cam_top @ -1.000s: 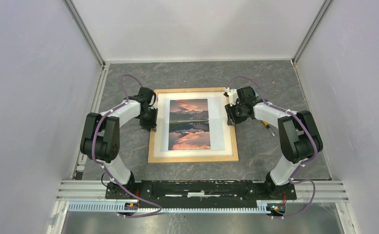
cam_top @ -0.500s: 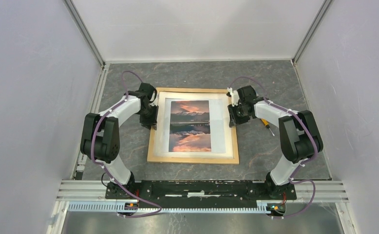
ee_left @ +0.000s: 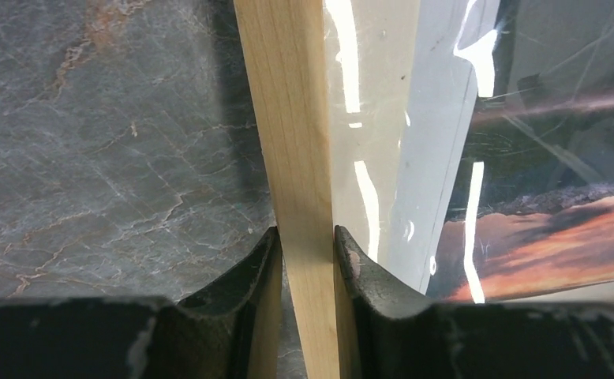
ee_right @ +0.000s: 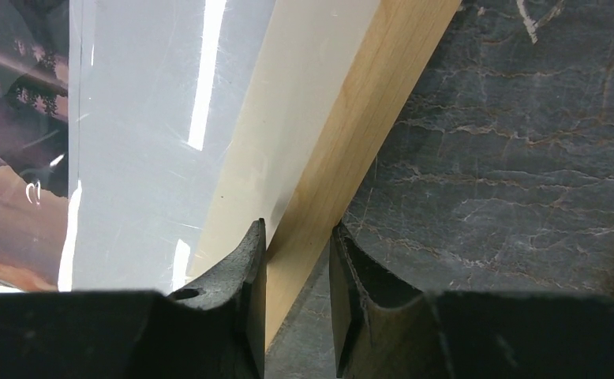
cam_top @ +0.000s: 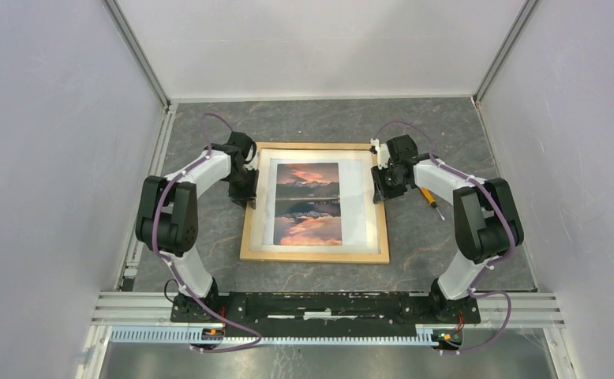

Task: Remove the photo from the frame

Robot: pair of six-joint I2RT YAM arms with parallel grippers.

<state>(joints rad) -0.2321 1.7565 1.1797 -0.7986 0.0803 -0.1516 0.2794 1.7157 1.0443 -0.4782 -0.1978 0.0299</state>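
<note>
frame [cam_top: 313, 257] flat, photo [cam_top: 308, 203] inside | left tool [cam_top: 245, 191] at left rim | right tool [cam_top: 380, 186] at right rim

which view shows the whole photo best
The top external view: the whole photo shows unobstructed inside the frame. Each wrist view catches only a glare-streaked slice of it beside the wooden rim.

White-and-black arms [cam_top: 203, 175] — purple cables [cam_top: 398, 122]

From my seat I count one frame [cam_top: 313, 255] and one photo [cam_top: 307, 202]. There is one screwdriver [cam_top: 429, 199], orange-handled. Grippers come to two, the left gripper [cam_top: 248, 196] and the right gripper [cam_top: 379, 189], and each wrist view gives me two fingers [ee_left: 241, 288], four in all. One table [cam_top: 304, 118].
</note>
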